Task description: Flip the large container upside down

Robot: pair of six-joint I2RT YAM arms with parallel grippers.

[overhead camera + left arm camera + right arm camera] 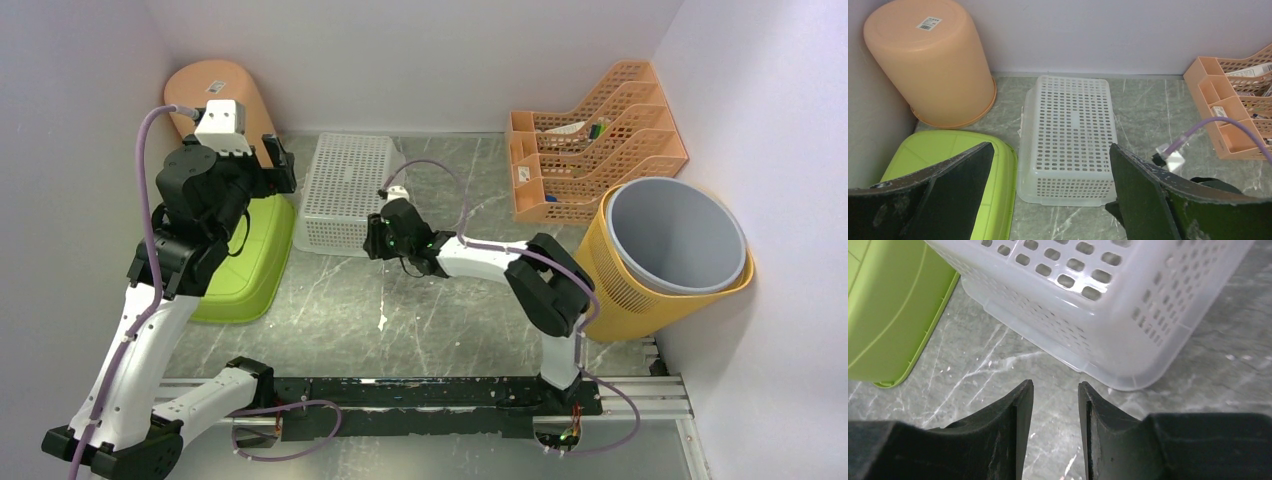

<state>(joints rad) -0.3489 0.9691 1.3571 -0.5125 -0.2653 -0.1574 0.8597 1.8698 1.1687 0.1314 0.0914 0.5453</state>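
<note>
A white perforated basket (pixel 348 190) lies bottom-up on the marble table, also in the left wrist view (pixel 1073 130) and the right wrist view (pixel 1088 295). A tall yellow bin (pixel 625 290) with a grey liner (pixel 675 235) stands mouth-up at the right, leaning a little. My left gripper (pixel 280 165) is wide open and empty, held above the basket's left side (pixel 1050 185). My right gripper (pixel 372 240) hovers just off the basket's near corner (pixel 1054 387), its jaws a narrow gap apart and empty.
A green tub (pixel 245 260) lies bottom-up left of the basket (pixel 943 160) (pixel 888 305). An orange bucket (pixel 215 90) stands bottom-up in the back left corner (pixel 933 60). An orange file rack (pixel 595 140) is at the back right (pixel 1233 115). Walls enclose three sides.
</note>
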